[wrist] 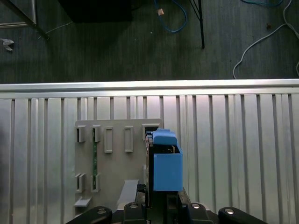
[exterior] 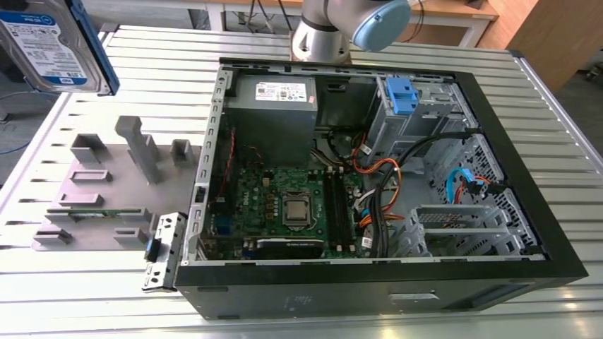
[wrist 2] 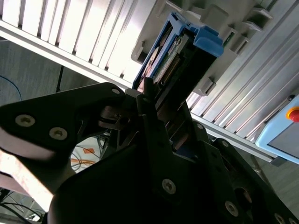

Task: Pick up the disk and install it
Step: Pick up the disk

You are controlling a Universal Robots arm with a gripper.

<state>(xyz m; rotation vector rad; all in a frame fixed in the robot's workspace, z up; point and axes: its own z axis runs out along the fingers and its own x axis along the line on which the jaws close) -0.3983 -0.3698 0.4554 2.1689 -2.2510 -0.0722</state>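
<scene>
Half of the job looks done from what you have here: the pick is made, the install is not. Start with the slatted aluminium table (exterior: pixel 565 113), which carries everything. On it lies the open computer case (exterior: pixel 377 293), side panel off. Its motherboard (exterior: pixel 282 205) faces up, the grey power supply (exterior: pixel 273 99) sits at its far end, and a metal drive cage (exterior: pixel 428 113) stands towards the exterior view's right. Beside the case, on the exterior view's left, sits the grey fixture plate (exterior: pixel 104 187) with its upright holders.

The disk (exterior: pixel 52 42) rests on neither of them. You see it held high at the exterior view's upper left, label towards the camera, well apart from the case. In the second wrist view the gripper (wrist 2: pixel 166 100) is clamped on the disk (wrist 2: pixel 180 51), with its fingers (wrist 2: pixel 152 121) pressed against the flat sides. A blue side rail (wrist 2: pixel 208 39) sticks out beyond the tips. In the first wrist view the disk (wrist: pixel 166 168) hangs edge-on from the gripper (wrist: pixel 161 207) over the edge of the fixture plate (wrist: pixel 117 163), apparently clear of it.

By my reading, all of the seating in the case is left, and you cannot tell from these pictures which bay is meant
</scene>
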